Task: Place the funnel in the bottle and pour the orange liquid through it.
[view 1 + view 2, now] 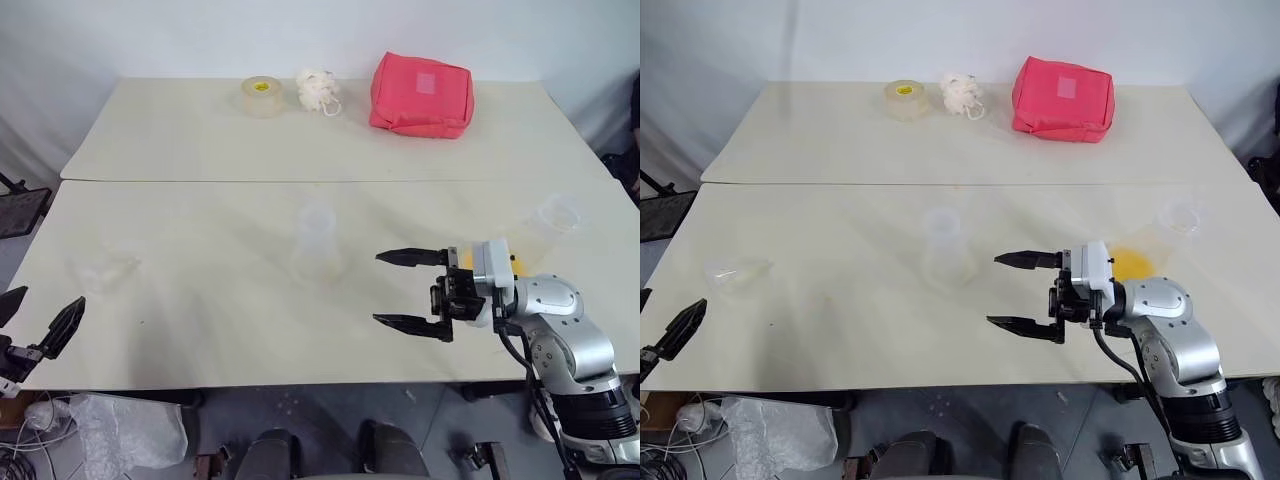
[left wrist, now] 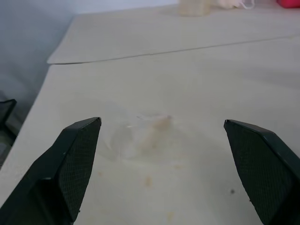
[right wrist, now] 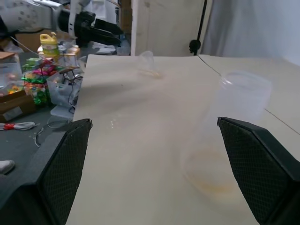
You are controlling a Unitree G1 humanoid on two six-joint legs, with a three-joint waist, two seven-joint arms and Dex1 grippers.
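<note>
Two clear conical flasks stand on the pale bench [image 1: 200,300] in the head views: the bottle [image 1: 318,245] just beyond the right gripper's [image 1: 410,290] fingertips, and a second flask [image 1: 1168,232] behind that gripper's wrist, holding the orange liquid [image 1: 1131,263] as a shallow pool. One funnel [image 1: 735,272] lies on its side just ahead of the left gripper [image 1: 45,325], which sits at the bench's near left edge. Both grippers are spread wide and hold nothing. Three other things sit along the far side: one tape roll [image 1: 262,95], one white puff [image 1: 317,90], one red pouch [image 1: 421,94].

From the left wrist, the funnel [image 2: 145,138] appears between the two wide fingers [image 2: 70,164], lying on the bench.

From the right wrist, the bottle [image 3: 225,136] stands between the spread fingers, closer to one, with the funnel [image 3: 147,63] and the left gripper [image 3: 101,33] far beyond.
</note>
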